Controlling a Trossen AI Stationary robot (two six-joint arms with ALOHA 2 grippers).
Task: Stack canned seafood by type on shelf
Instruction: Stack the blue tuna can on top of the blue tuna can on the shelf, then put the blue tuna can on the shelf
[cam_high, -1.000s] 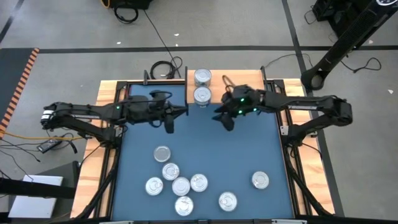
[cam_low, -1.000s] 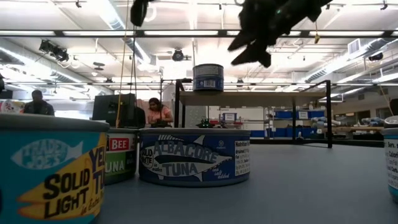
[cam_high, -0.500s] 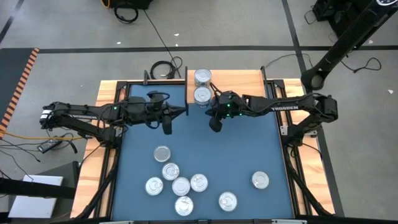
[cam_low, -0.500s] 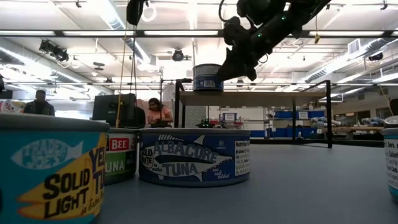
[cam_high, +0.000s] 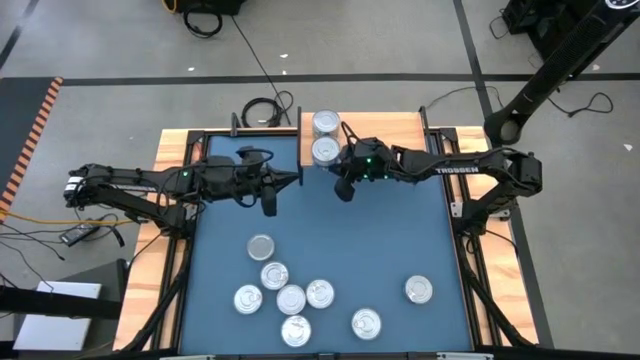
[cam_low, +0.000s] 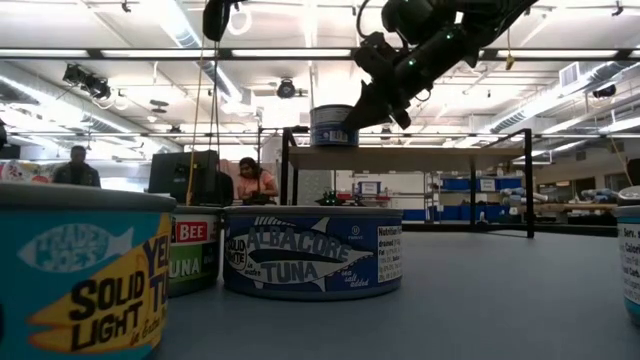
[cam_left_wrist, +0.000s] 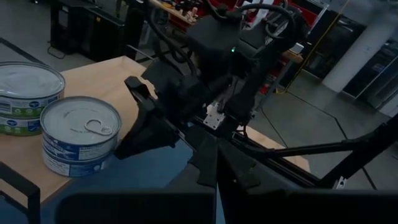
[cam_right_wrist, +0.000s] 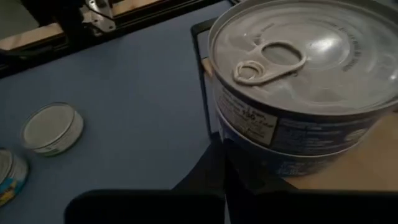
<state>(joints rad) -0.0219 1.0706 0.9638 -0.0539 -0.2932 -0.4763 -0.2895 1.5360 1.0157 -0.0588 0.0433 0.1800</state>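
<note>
The shelf (cam_high: 385, 135) stands at the table's far edge. On its left part are two spots of canned seafood: a far can (cam_high: 325, 123) and a near can (cam_high: 324, 150) with a blue label (cam_left_wrist: 78, 155) and a ring-pull lid (cam_right_wrist: 298, 50). My right gripper (cam_high: 337, 168) is shut, its tips at the near can's right side, also seen in the low view (cam_low: 350, 118). My left gripper (cam_high: 298, 178) is shut and hovers over the table just left of the shelf, holding nothing. Several more cans (cam_high: 291, 299) stand on their bases on the blue table near its front edge. My right gripper has its shut fingertips (cam_left_wrist: 127, 146) at the lower side wall (cam_right_wrist: 249, 146) of the near can, slanting down from the table's right. The can stands upright on the shelf. I cannot tell whether the tips touch it.
A lone can (cam_high: 418, 290) stands at the front right. In the low view, big cans (cam_low: 312, 250) fill the foreground. The shelf's right part (cam_low: 450, 158) is bare wood. Black frame rails (cam_high: 455, 210) run along the table's sides. People sit in the room behind.
My right gripper has shut, moved toward the table's left and sunk, tipping further down, until its tips stand beside the near can on the shelf. The cans have stayed where they were.
</note>
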